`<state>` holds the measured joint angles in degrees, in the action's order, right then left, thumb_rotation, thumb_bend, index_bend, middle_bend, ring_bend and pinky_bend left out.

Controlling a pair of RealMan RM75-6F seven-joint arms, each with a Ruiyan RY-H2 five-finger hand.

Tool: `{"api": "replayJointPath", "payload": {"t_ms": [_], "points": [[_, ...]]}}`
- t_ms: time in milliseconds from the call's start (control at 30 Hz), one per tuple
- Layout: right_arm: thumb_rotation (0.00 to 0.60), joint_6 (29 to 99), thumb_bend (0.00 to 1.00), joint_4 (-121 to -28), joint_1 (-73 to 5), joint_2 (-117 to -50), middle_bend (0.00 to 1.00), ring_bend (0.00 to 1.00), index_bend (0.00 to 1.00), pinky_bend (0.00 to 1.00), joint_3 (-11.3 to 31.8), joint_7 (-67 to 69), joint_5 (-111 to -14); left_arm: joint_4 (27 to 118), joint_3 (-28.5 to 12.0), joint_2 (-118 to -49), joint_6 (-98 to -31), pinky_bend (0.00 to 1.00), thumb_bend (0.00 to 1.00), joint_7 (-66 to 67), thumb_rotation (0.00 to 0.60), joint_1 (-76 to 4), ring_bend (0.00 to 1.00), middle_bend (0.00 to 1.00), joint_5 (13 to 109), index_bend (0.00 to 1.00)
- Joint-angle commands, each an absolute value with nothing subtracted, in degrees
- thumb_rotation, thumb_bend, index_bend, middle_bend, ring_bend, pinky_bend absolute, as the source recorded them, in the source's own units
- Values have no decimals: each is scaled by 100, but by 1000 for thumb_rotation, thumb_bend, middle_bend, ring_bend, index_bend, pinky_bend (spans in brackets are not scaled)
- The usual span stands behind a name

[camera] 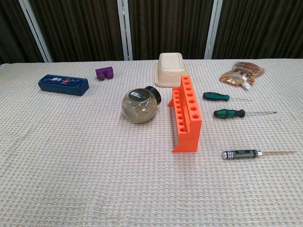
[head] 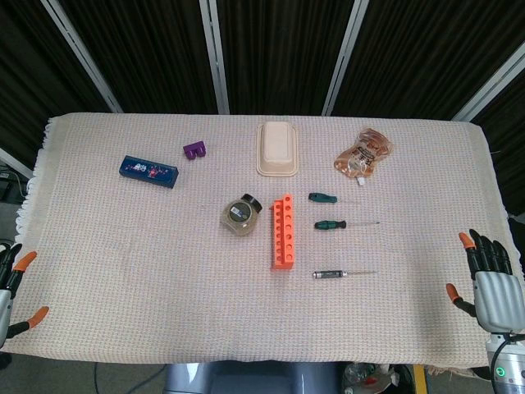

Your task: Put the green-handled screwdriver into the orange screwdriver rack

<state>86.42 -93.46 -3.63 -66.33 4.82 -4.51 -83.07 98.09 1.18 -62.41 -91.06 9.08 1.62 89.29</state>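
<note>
- Raised above the near right corner of the table (head: 123,271), the right hand (head: 489,283) holds nothing; its dark, orange-tipped fingers (head: 467,240) are spread apart and point away from the robot.
- At the near left edge, the left hand (head: 15,291) shows only in part in the head view, with two orange fingertips apart and nothing between them; it looks released, though most of it is cut off by the frame. The chest view shows neither hand.
- Two green-handled screwdrivers lie flat on the woven cloth, ahead of the right hand and toward the table's middle: the upper green-handled screwdriver (head: 324,197) (camera: 216,96) and the lower green-handled screwdriver (head: 332,224) (camera: 229,113), side by side but apart, shafts pointing toward the right hand's side.
- Nearer the right hand, a black-handled screwdriver (head: 328,274) (camera: 240,153) lies alone, parallel to the other two.
- The orange screwdriver rack (head: 284,231) (camera: 188,113) stands just beyond the screwdrivers from the right hand, near them but not touching; its rows of holes look empty.
- Just past the rack sits a round glass jar (head: 240,213) (camera: 140,105) with a dark lid, tipped on its side.
- Far from both hands, along the back: a blue box (head: 148,171) (camera: 63,84), a purple block (head: 194,150) (camera: 104,73), a beige container (head: 277,148) (camera: 171,68) and an orange-brown pouch (head: 363,153) (camera: 242,72).
</note>
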Motion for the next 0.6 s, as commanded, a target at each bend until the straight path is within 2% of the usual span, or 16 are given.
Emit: {"api": "replayJointPath", "payload": {"t_ms": [33,300,600], "points": [[600,8610,232,-9369,-386,-6641,0,0,24,0,479,-493,-8322,9787,105,-6281,-9001,0,152,935,600,109,0,0,8891,130],[600,8577,232,-9446,-370,-6633,0,0,41,0,448,-546,-8314,9766,64,-6296,-8834,0,152,917,600,6,0,0,8849,133],[600,8671,232,-9401,-278,-6592,0,0,111,0,403,-373,-8373,9881,56,-6198,-8821,0,151,902,600,-48,0,0,8952,137]]}}
